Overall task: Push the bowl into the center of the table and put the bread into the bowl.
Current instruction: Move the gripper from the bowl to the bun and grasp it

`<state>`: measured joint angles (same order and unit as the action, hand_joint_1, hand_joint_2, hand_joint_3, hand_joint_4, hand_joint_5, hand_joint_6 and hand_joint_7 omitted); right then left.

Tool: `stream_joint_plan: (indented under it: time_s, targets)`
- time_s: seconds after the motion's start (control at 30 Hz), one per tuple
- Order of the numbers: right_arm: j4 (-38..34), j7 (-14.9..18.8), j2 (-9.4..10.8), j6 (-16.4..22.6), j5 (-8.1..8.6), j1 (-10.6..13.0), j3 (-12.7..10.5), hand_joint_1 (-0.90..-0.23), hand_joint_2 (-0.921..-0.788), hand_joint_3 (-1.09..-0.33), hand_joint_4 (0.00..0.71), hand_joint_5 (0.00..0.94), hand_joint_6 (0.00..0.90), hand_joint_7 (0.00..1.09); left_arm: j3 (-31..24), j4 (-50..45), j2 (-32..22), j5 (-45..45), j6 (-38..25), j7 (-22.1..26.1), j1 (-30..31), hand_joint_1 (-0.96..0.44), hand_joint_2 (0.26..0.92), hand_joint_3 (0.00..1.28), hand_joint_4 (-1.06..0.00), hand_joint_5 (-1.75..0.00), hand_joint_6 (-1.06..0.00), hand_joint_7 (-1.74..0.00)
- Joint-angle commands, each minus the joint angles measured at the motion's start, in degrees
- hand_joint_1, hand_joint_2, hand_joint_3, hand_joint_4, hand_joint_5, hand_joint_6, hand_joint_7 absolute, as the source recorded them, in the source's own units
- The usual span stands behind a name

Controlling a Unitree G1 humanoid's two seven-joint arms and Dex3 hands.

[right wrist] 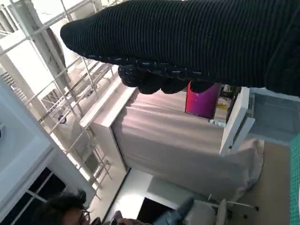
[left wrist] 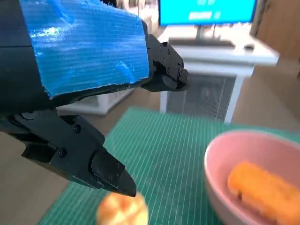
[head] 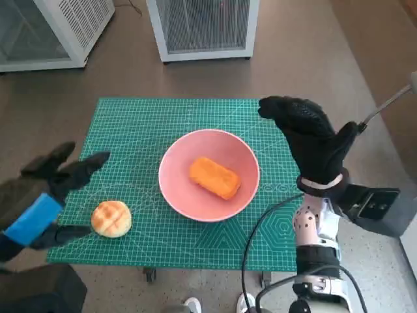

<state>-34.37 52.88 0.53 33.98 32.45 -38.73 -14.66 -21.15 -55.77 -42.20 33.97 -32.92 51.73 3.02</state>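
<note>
A pink bowl (head: 173, 188) stands near the middle of the green cutting mat (head: 143, 124), with an orange oblong piece of bread (head: 214, 177) lying inside it. The left wrist view shows the same bowl (left wrist: 220, 187) and orange bread (left wrist: 265, 192). A round pale bun (head: 111, 218) lies on the mat near its front left corner, also seen as the bun (left wrist: 123, 211). My left hand (head: 49, 189) hovers open just left of the bun, fingers spread, holding nothing. My right hand (head: 311, 140) is raised open beside the bowl's right rim, apart from it.
White wire-fronted cabinets (head: 202, 29) stand on the floor beyond the table. A black cable (head: 257, 228) loops over the mat's front right corner. A person's head (right wrist: 65, 211) shows in the right wrist view. Shoe tips (head: 192, 304) show by the table's front edge.
</note>
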Motion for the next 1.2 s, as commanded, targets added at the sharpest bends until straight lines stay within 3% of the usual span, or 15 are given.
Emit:
stream_joint_plan:
  time_s: [0.03,0.6,1.2]
  targets:
    - [-1.8,0.5,0.3,-0.1,0.16,-0.1,0.0,-0.558,-0.921,-0.571,0.222,0.000,0.358,0.00,1.1,-1.2,-0.2,1.4,-2.4,0.2,2.6,-0.01,0.732,0.00,-0.24,-0.02,-0.38,-0.02]
    - [-3.1,2.2,0.3,-1.2,0.96,-0.6,0.0,-0.542,-0.921,-0.548,0.230,0.002,0.370,0.01,6.6,4.2,2.9,1.4,-0.4,-6.8,7.6,-0.04,0.728,0.00,-0.25,0.00,-0.40,-0.01]
    - [-2.7,3.2,-0.5,-1.7,0.98,0.2,-0.2,-0.549,-0.921,-0.550,0.236,0.003,0.374,0.01,18.7,23.2,2.6,8.7,4.4,-16.9,3.8,-0.04,0.746,0.01,-0.25,0.00,-0.41,0.00]
